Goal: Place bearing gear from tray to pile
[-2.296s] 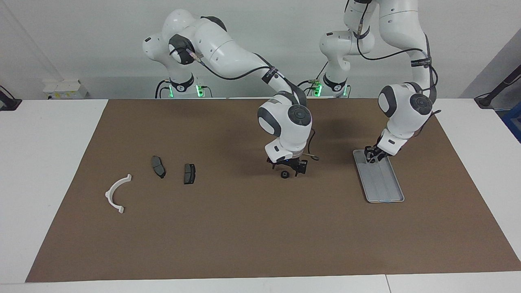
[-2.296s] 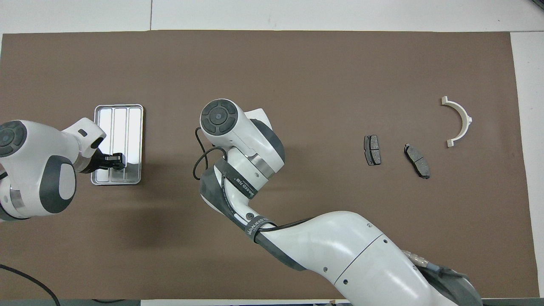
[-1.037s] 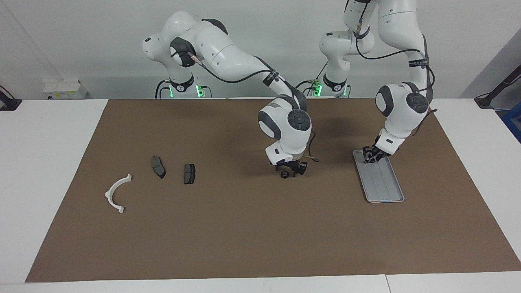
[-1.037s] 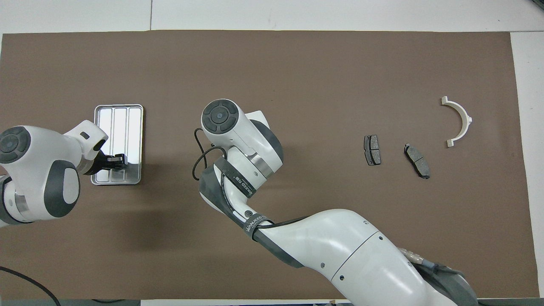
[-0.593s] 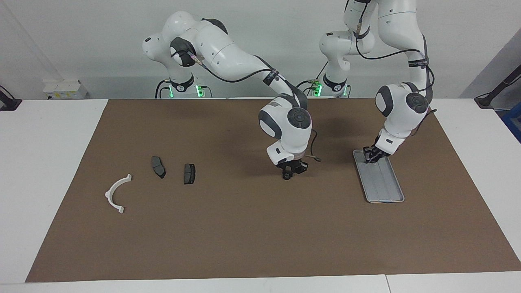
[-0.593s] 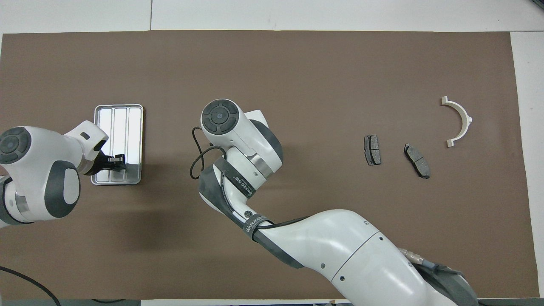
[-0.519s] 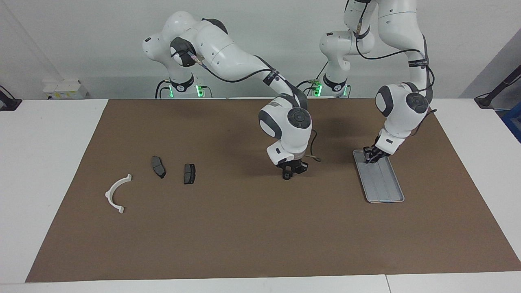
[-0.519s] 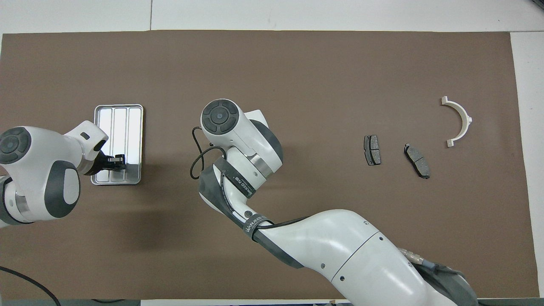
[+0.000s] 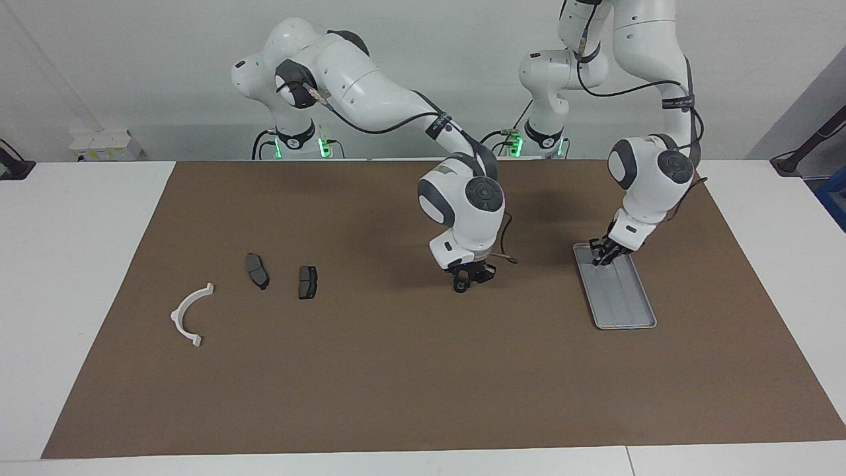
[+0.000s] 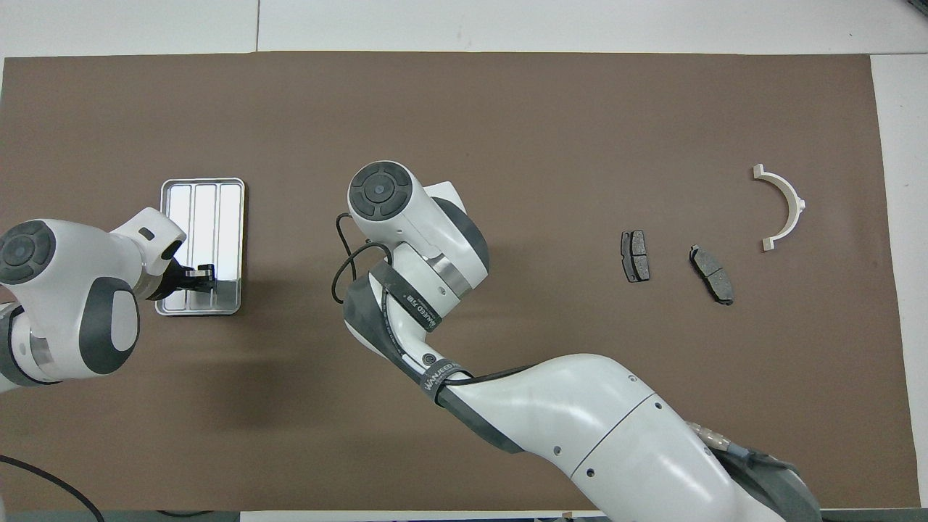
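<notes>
The small black bearing gear [image 9: 459, 287] is between the fingers of my right gripper [image 9: 464, 283], which is shut on it just above the brown mat at mid-table. In the overhead view that gripper and the gear are hidden under the right arm's wrist. The silver tray [image 9: 624, 304] lies toward the left arm's end and also shows in the overhead view [image 10: 205, 210]. My left gripper [image 9: 601, 255] is low over the tray's end nearer the robots [image 10: 197, 275]. The pile lies toward the right arm's end: two dark brake pads [image 9: 257, 270] [image 9: 307, 281] and a white half-ring bracket [image 9: 188, 314].
The brown mat [image 9: 396, 383] covers most of the white table. In the overhead view the pads [image 10: 635, 256] [image 10: 711, 274] and the bracket [image 10: 786, 206] lie in a loose row. The right arm's forearm stretches over the mat's nearer half.
My right gripper came down open around the gear on the mat, shut on it, and has now lifted it slightly. The left gripper has stayed over the tray's end.
</notes>
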Controlling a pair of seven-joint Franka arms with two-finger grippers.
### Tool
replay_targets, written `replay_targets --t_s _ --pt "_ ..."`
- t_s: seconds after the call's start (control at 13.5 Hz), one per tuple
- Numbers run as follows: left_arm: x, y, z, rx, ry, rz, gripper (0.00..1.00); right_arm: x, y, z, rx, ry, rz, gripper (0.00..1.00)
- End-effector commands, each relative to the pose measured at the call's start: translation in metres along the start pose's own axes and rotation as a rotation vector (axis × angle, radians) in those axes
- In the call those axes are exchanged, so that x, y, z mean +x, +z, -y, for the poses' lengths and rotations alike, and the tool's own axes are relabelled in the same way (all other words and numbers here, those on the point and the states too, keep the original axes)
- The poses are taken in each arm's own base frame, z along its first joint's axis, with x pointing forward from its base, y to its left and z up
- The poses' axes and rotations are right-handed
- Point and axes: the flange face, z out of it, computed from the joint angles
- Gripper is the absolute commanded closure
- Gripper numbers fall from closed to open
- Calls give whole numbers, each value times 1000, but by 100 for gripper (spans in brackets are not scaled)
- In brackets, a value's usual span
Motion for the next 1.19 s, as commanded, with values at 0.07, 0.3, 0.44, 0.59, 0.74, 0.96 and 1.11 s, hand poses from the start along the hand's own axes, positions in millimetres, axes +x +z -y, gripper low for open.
replay_targets --t_s 0.07,0.3,0.44,0.59,0.74,0.96,1.11 --pt "0 -9 -1 -12 -25 -18 99 57 -96 -60 12 -131 -15 100" --pt "26 -48 -36 -23 -86 -18 99 113 -169 -137 31 -322 -46 100" --pt "42 -69 -107 -55 -162 -33 99 155 -184 -191 29 -431 -52 100" --pt "40 -80 -183 -70 -224 -47 100 192 -182 -236 30 -515 -59 100" --pt "28 -82 -268 -75 -287 -45 100 219 -166 -277 28 -549 -56 100" --pt "20 -48 -367 -20 -307 -5 100 247 -120 -332 33 -578 -91 100" --pt "23 -30 -377 -38 -316 -39 100 246 -88 -341 38 -589 -125 100"
